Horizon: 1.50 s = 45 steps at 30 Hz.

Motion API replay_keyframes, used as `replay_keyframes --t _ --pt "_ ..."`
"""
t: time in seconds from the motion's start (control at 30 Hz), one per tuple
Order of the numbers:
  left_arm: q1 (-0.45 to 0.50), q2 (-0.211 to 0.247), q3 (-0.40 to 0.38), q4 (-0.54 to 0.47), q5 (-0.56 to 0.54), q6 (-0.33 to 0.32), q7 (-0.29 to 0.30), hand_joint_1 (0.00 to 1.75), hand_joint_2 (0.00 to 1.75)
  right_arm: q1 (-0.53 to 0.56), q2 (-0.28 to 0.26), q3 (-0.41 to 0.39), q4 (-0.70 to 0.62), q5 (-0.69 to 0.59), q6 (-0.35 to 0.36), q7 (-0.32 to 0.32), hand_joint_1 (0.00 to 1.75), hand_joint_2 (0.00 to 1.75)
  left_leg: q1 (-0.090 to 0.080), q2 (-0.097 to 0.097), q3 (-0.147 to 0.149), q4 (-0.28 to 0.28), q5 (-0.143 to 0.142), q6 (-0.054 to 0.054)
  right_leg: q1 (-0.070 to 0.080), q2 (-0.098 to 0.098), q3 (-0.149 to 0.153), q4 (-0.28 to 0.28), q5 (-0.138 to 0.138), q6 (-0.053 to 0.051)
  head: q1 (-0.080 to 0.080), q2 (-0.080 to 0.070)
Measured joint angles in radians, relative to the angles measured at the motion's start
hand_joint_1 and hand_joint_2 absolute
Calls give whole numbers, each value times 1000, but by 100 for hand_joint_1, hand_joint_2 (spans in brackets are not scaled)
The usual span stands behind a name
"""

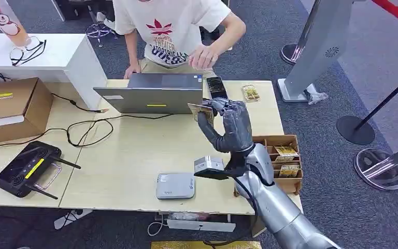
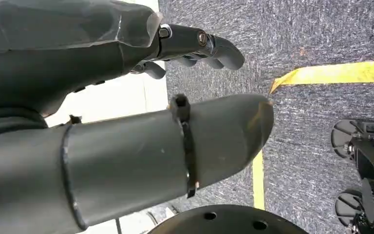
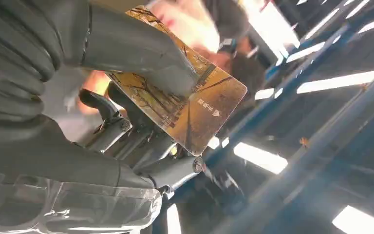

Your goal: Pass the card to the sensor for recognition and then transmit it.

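Right up close in the right wrist view we've got the right robot hand (image 3: 126,112) pinching the card (image 3: 195,107) between its thick thumb and the darker fingers; it's a brownish-gold card with a little white print near one corner, and most of it sticks out past the fingertips.

From the head view we see the same right robot hand (image 1: 230,124) raised above the desk (image 1: 124,155), holding the card (image 1: 201,110) up just in front of the laptop (image 1: 153,92), on its right side. A person in a pale t-shirt (image 1: 171,28) is leaning over the far edge of the desk behind the laptop, one hand up near the robot's fingers, though we can't tell if it touches anything.

Closer to us on the desk sits the small white sensor box (image 1: 175,185), well below the raised card. A wooden tray (image 1: 285,158) with more cards in its compartments sits by the right edge, beside the arm. On the left we've got a black controller (image 1: 26,168) and a cardboard box (image 1: 10,106).

Our left robot hand (image 2: 126,107) hangs over the grey carpet (image 2: 321,39) with yellow tape lines, fingers loosely apart and holding nothing.
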Motion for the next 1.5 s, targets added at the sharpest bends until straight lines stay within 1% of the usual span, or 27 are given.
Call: replay_keyframes --t 0.2,0.23,0.27,0.33,0.4,0.43,0.5,0.57,0.6,0.63,0.67,0.73,0.8,1.0,1.1,1.33,1.5 --pt "0 2 0 0 0 -3 0 0 0 0 0 3 -9 -34 28 -6 175 175 0 0 0 0 0 0 0 0 0 0 0 0 0 0" --pt "0 2 0 0 0 -3 0 0 0 0 0 3 -10 -54 43 -9 175 175 0 0 0 0 0 0 0 0 0 0 0 0 0 0" --pt "0 2 0 0 -1 -3 0 0 0 0 0 3 -13 -89 74 -13 175 175 0 0 0 0 0 0 0 0 0 0 0 0 0 0" --pt "0 4 1 0 -3 -7 0 0 0 1 0 3 -20 -181 152 -14 175 175 0 0 0 0 0 0 0 0 0 0 0 0 0 0" --pt "0 5 2 0 -7 -10 -5 0 0 1 -1 3 -26 -284 255 -4 175 175 0 0 0 0 0 0 0 0 0 0 0 0 0 0" --pt "0 6 2 0 -12 -14 -10 0 0 1 -2 3 -27 -365 342 12 175 175 0 0 0 0 0 0 0 0 0 0 0 0 0 0" --pt "0 6 2 0 -19 -18 -12 0 0 3 -8 3 -27 -470 467 31 175 175 0 0 0 0 0 0 0 0 0 0 0 0 0 0" --pt "0 6 2 0 -23 -21 -12 0 0 8 -12 3 -26 -552 572 57 175 175 0 0 0 0 0 0 0 0 0 0 0 0 0 0" --pt "0 6 2 0 -26 -21 -12 0 0 11 -12 3 -23 -582 612 68 175 175 0 0 0 0 0 0 0 0 0 0 0 0 0 0" --pt "-1 6 2 0 -27 -22 -12 0 0 14 -13 7 -18 -624 673 86 175 175 0 0 0 0 0 0 0 0 0 0 0 0 0 0" --pt "-1 6 2 0 -29 -23 -12 0 0 16 -14 14 -12 -652 713 99 175 175 0 0 0 0 0 0 0 0 0 0 0 0 0 0" --pt "-1 6 2 0 -31 -23 -12 0 0 16 -14 36 6 -693 773 119 175 175 0 0 0 0 0 0 0 0 0 0 0 0 0 0" --pt "-2 5 2 0 -35 -20 -12 0 0 17 -14 65 30 -717 815 138 175 175 0 0 0 0 0 0 0 0 0 0 0 0 0 0" --pt "-4 2 2 0 -48 -19 -18 0 0 13 -14 148 116 -764 864 166 175 175 0 0 0 0 0 0 0 0 0 0 0 0 0 0" --pt "-4 -1 2 0 -50 -19 -19 0 0 15 -14 186 152 -765 873 176 175 175 0 0 0 0 0 0 0 0 0 0 0 0 0 0" --pt "-4 -5 2 0 -59 -18 -21 0 0 26 -11 253 238 -762 865 190 175 175 0 0 0 0 0 0 0 0 0 0 0 0 0 0" --pt "-4 -6 2 0 -66 -14 -28 0 0 27 -10 274 295 -759 845 184 175 175 0 0 0 0 0 0 0 0 0 0 0 0 0 0"
